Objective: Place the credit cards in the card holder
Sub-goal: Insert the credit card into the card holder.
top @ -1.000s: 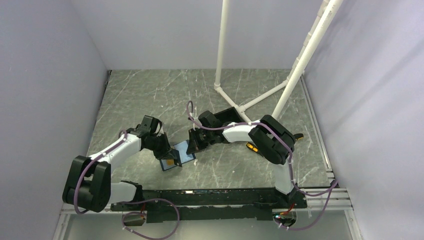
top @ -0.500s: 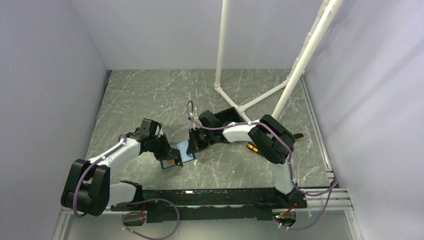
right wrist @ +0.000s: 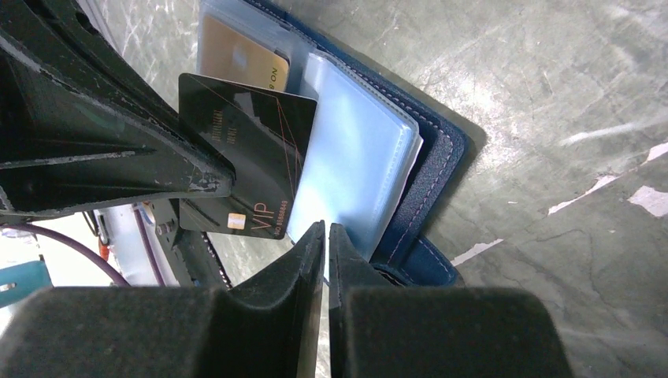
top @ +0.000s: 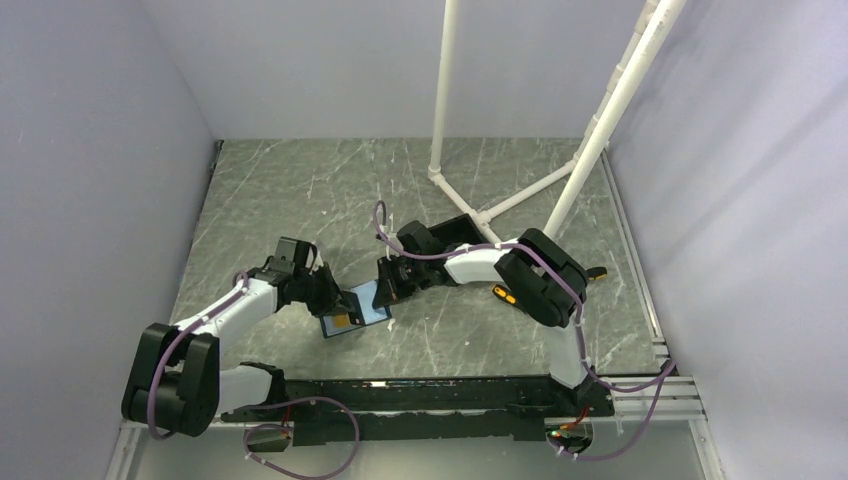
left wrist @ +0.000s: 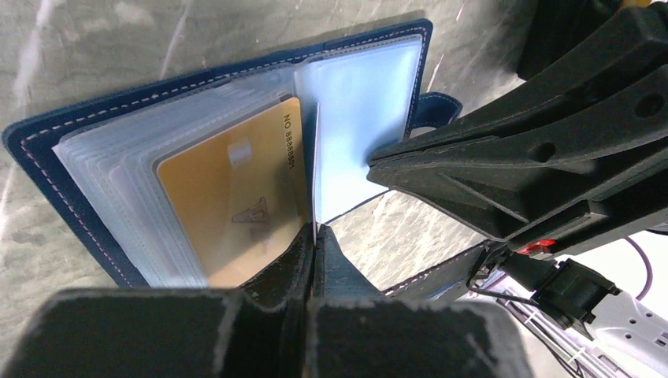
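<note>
The dark-blue card holder lies open on the table between both grippers, its clear sleeves fanned out. An orange-gold card sits in one sleeve and also shows in the right wrist view. My left gripper is shut on a black card marked VIP, held on edge over the open holder. My right gripper is closing on a pale clear sleeve page at the holder's right side. No whitish card shows.
A black open box sits behind the right arm. An orange-handled screwdriver lies partly under the right arm. A white pipe frame stands at the back right. Walls close in both sides.
The left arm has drawn back slightly to the left and lowered its elbow. The card holder and the right arm have not moved.
</note>
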Robot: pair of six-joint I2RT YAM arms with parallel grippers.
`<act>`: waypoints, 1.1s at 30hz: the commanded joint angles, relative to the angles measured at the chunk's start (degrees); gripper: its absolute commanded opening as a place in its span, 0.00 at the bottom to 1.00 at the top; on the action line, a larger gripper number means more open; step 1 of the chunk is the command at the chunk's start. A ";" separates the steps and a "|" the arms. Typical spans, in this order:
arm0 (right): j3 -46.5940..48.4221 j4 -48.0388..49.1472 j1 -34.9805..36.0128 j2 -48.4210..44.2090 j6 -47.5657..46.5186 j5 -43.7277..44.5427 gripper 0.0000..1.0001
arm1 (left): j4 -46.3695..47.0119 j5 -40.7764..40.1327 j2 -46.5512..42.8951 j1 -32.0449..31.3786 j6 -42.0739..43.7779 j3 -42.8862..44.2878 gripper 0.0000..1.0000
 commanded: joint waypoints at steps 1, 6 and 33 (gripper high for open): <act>0.66 -1.77 -0.15 2.24 -2.70 3.41 0.09 | 2.86 2.84 -0.23 1.11 2.04 -0.33 0.00; 0.84 -2.04 -0.15 2.42 -2.88 3.42 0.08 | 4.36 5.13 0.61 2.09 2.79 -0.79 0.00; 1.72 -2.39 -0.68 4.33 -3.48 2.99 0.06 | 5.16 -0.71 1.53 2.24 9.67 -1.44 0.00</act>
